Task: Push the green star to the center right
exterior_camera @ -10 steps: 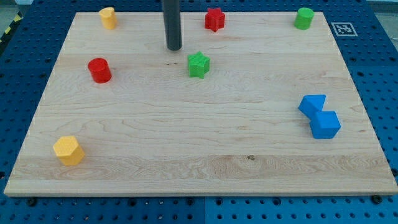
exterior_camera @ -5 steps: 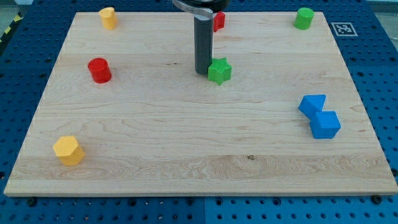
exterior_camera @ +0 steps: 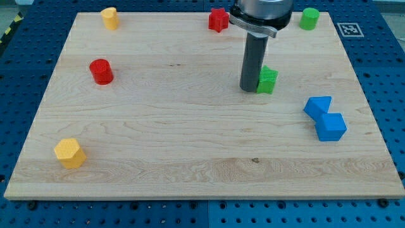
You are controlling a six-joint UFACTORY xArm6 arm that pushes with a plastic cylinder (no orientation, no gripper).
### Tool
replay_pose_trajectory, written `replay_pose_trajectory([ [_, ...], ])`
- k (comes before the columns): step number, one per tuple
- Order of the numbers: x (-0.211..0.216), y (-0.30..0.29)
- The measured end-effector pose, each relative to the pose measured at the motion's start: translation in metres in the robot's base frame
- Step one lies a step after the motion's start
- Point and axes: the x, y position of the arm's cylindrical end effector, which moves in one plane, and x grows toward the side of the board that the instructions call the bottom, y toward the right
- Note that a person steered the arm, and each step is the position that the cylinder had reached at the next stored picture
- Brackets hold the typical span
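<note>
The green star (exterior_camera: pixel 268 80) lies on the wooden board (exterior_camera: pixel 190 139), right of the middle and a little above mid-height. My tip (exterior_camera: pixel 249 88) stands against the star's left side, touching it and hiding its left edge. The dark rod rises from the tip to a wider mount at the view's top.
Two blue blocks (exterior_camera: pixel 325 118) sit together at the right, below and right of the star. A green cylinder (exterior_camera: pixel 309 18) is at the top right, a red star (exterior_camera: pixel 218 19) at the top middle, a yellow block (exterior_camera: pixel 110 18) at the top left, a red cylinder (exterior_camera: pixel 100 71) at the left, and a yellow hexagon (exterior_camera: pixel 69 152) at the bottom left.
My tip has swept from upper left of the green star to its left side and pushed it to the right and slightly down across the board.
</note>
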Motion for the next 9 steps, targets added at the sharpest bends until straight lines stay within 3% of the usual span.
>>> replay_pose_trajectory([
  [2,0.001,0.041],
  [5,-0.025,0.054],
  [8,-0.043,0.127],
  [9,-0.033,0.091],
])
